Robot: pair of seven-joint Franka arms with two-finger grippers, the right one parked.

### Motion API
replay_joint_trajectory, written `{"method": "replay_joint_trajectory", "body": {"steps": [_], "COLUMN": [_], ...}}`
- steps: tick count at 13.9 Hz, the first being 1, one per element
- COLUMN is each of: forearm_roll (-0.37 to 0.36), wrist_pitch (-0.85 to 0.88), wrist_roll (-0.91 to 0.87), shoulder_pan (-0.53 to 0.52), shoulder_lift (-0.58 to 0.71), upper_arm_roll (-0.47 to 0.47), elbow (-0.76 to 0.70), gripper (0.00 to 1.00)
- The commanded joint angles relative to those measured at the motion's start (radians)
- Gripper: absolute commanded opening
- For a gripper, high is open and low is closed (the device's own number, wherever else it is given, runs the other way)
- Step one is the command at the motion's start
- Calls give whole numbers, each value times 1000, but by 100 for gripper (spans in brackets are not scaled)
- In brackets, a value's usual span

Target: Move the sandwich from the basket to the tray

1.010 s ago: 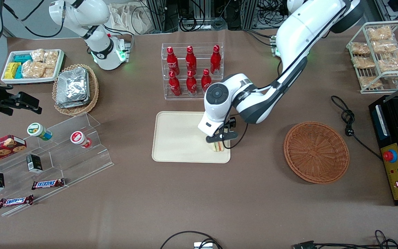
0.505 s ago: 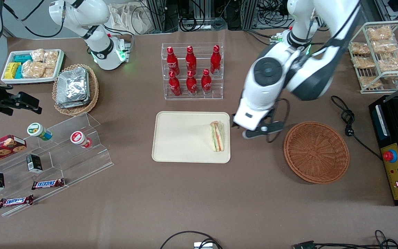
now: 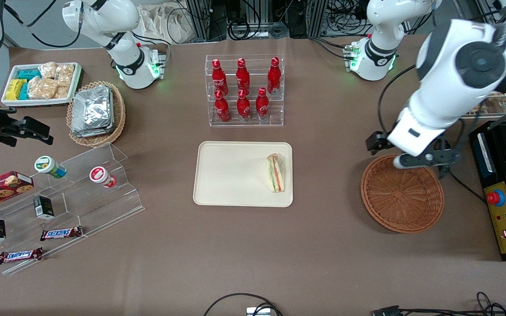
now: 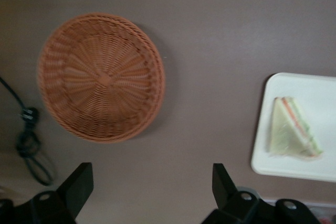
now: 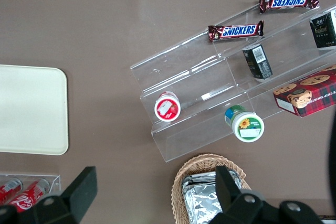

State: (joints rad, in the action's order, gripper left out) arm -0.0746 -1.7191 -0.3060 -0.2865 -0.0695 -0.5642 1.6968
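Current state: the sandwich [image 3: 276,173] lies on the tray [image 3: 226,175] at the centre of the front view, close against the tray edge that faces the basket [image 3: 402,193]. It stands on edge, with the green, orange-red and white filling layers visible along one long side. The basket, at the right of the front view, holds nothing.

Gripper: the gripper [image 3: 417,160] hangs above the basket rim farthest from the front camera, well apart from the tray. In the left wrist view both fingers [image 4: 79,184] stand widely spread with nothing between them; the gripper is empty.

Governing relation: the sandwich lies sideways from the gripper, toward the parked arm's end of the table, with bare table between basket and tray.

Orientation: in the front view the sandwich's long axis runs from upper frame to lower frame, nearly parallel to the tray's short edge. Its narrow tip points toward the front camera; its broad end is farther from that camera.

Assessment: placement appears complete. No further grasp seems required.
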Motion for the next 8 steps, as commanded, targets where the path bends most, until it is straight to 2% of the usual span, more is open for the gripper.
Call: {"method": "replay_joint_trajectory", "body": {"steps": [1,2,3,8], "forearm_roll": [30,42,53,55], "wrist_pitch": [29,45,62,96], "wrist_roll": [152,204,246,248], "shoulder_pan": [168,205,208,202], "shoulder_lift": [89,97,117,111], "upper_arm_roll": [258,321,342,345], "elbow": [49,47,47,6], "gripper": [100,100,100,100]}}
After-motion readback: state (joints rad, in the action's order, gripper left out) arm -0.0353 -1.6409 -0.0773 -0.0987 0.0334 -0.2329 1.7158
